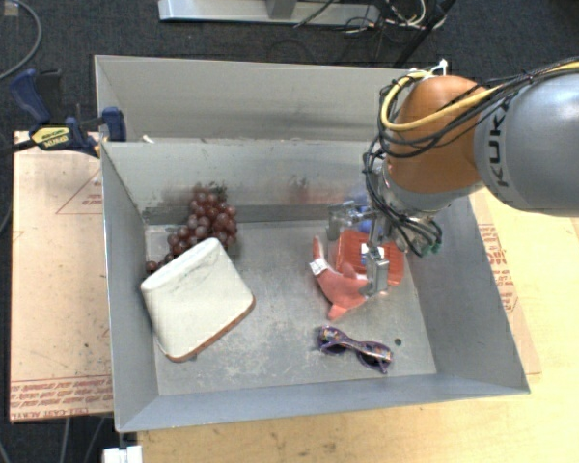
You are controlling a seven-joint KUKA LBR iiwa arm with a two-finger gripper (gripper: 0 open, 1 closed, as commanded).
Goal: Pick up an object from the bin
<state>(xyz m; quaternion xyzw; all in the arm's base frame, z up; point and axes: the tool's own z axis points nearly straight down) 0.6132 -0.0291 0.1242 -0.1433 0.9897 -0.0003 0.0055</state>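
Note:
My gripper (356,249) hangs low in the right half of the bin, open, with its metal fingers (374,270) standing on either side of a red-orange soft plastic thing (342,287). That thing lies crumpled on the bin floor, one pointed end sticking out toward the front, and its top is partly hidden by the gripper. A small pair of purple toy sunglasses (355,346) lies just in front of it, apart from the fingers.
In the left half of the bin a white slab with a brown crust-like edge (195,300) rests tilted. Behind it, a bunch of dark red grapes (204,222) sits against the back wall. The orange-covered wrist and its cables loom over the bin's right rear.

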